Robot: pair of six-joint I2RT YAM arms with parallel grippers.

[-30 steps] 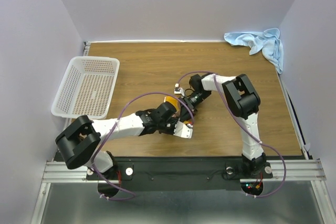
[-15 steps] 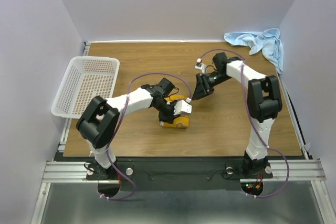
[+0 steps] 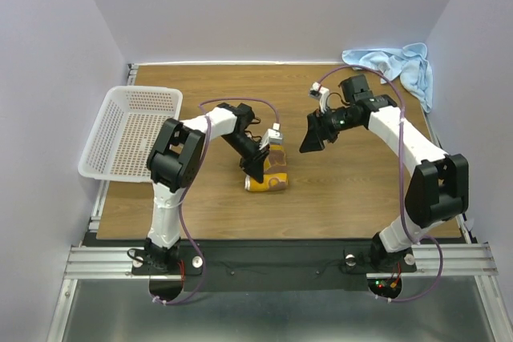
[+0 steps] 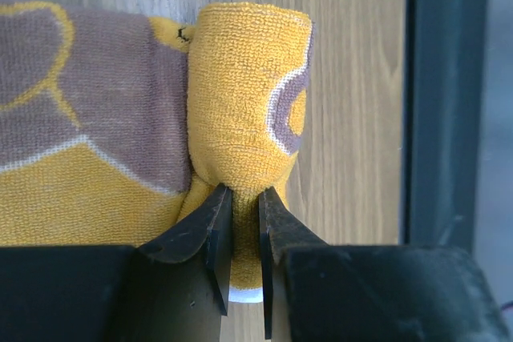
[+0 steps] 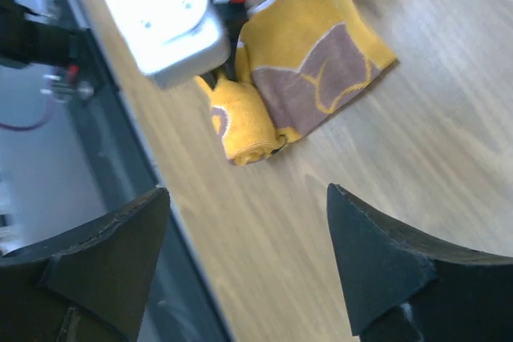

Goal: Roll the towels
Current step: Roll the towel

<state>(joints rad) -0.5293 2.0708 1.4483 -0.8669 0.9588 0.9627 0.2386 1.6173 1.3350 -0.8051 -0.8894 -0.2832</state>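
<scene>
Yellow towel (image 3: 268,175): mustard terry cloth with brown patches edged in pale lines. It is partly rolled. In the left wrist view a tight roll (image 4: 248,94) stands at 3 o'clock of the flat remainder (image 4: 88,142) and touches it. The towel lies on the wooden table (image 3: 353,190), near its middle, slightly toward 6 o'clock.

Left gripper (image 4: 244,198): jaws nearly together, pinching the near end of the roll. A small white patch (image 4: 244,294) shows below the fingertips; whether it is a label cannot be told.

Right gripper (image 3: 311,140): jaws spread wide, nothing between them, at 2 o'clock of the yellow towel and apart from it.

Blue towel (image 3: 393,63): plain, crumpled, at the table's 1 o'clock corner.

White basket (image 3: 96,142): perforated, at the 9 o'clock edge.
</scene>
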